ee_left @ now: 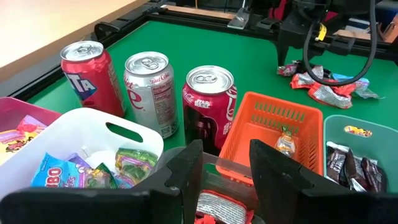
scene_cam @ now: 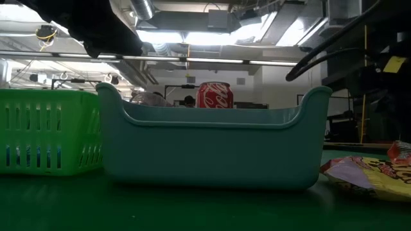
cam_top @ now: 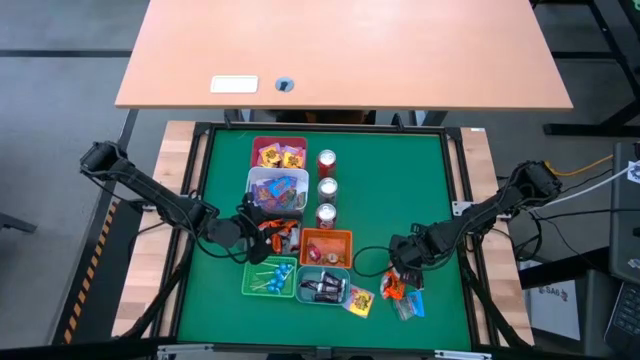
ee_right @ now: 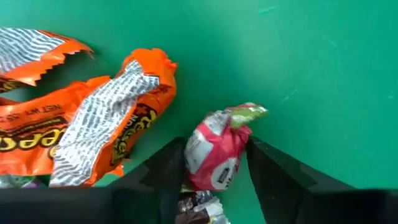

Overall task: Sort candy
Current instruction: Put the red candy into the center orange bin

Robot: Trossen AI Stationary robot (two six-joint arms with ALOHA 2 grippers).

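Loose candy lies in a pile [cam_top: 403, 293] on the green mat near the table's near right; orange wrappers [ee_right: 93, 124] show in the right wrist view. My right gripper [cam_top: 405, 262] is over this pile, closing on a pink-wrapped sweet [ee_right: 214, 155]. My left gripper [ee_left: 225, 171] is open beside the white bin [cam_top: 277, 187]. It hovers above a striped silver-and-red wrapper [ee_left: 217, 205] in a clear tray, and I cannot tell whether it touches it. More candy fills the coloured bins. My right gripper is about to pinch the pink sweet by its body [ee_right: 208, 163] between the two fingers, one finger [ee_right: 166, 171] on each side. The twisted green end [ee_right: 249, 114] sticks out past the fingertips. Whether the sweet is clear of the mat, I cannot tell.
Three cans [cam_top: 326, 188] stand in a row at mid-table. Around them are the magenta bin [cam_top: 278, 152], the orange bin [cam_top: 326, 245], the green bin [cam_top: 270, 278] with blue lollipops and the teal bin [cam_top: 323, 285]. A yellow packet [cam_top: 358, 300] lies beside the teal bin. Bare mat lies far right.
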